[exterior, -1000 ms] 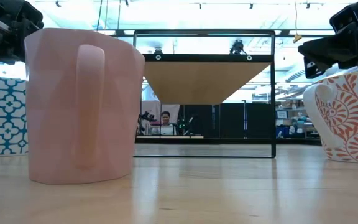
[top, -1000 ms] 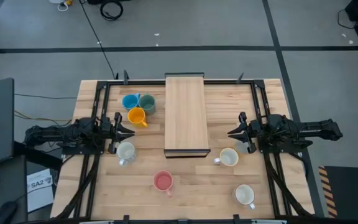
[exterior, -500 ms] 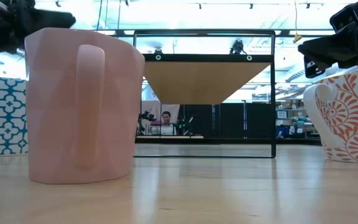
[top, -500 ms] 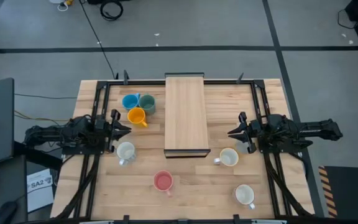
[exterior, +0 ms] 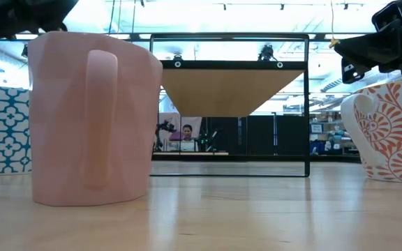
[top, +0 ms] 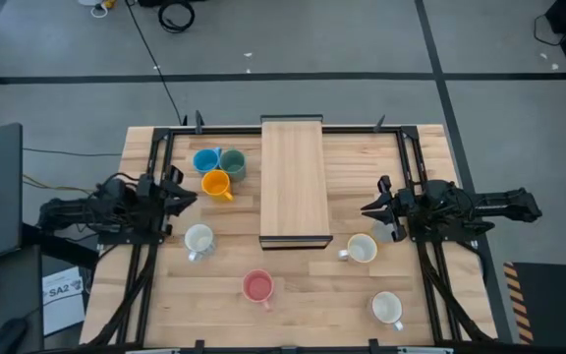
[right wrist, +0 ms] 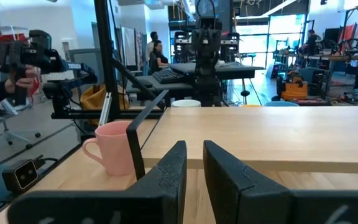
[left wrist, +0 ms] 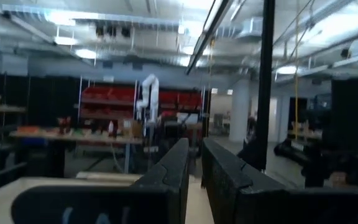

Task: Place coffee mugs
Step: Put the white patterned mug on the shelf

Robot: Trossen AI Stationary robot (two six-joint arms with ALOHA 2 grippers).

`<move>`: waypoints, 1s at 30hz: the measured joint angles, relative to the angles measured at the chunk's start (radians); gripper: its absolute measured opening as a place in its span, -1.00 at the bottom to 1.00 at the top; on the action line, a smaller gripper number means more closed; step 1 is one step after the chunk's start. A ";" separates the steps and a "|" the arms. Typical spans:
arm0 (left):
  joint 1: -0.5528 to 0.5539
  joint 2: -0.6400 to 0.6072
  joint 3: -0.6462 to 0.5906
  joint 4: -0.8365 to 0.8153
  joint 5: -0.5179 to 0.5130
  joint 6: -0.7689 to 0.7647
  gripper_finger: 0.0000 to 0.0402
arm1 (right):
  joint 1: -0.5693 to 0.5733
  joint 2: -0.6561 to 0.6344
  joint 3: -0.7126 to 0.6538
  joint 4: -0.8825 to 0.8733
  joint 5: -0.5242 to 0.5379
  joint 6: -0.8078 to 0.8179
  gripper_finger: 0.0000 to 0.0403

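No mug is held yet: both the left tool (top: 183,194) and right tool (top: 367,209) are nearly pressed together, empty. Next, one likely must spread and reach a mug, perhaps the white mug (top: 198,239).

My dark two-finger left tool (top: 177,193) is raised high at my left, fingers (left wrist: 173,168) nearly together, empty. My matching right tool (top: 369,209) mirrors it, narrow-gapped, empty.
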 joint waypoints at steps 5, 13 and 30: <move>0.000 0.067 0.134 -0.198 -0.015 -0.032 -0.75 | 0.000 0.000 0.000 0.000 0.000 0.000 -0.70; 0.000 0.237 0.372 -0.532 -0.059 -0.136 -0.75 | 0.000 0.000 0.000 0.000 0.000 0.000 -0.70; 0.000 0.527 0.673 -1.091 -0.150 -0.458 0.10 | 0.000 0.000 0.000 0.003 0.000 0.000 -0.70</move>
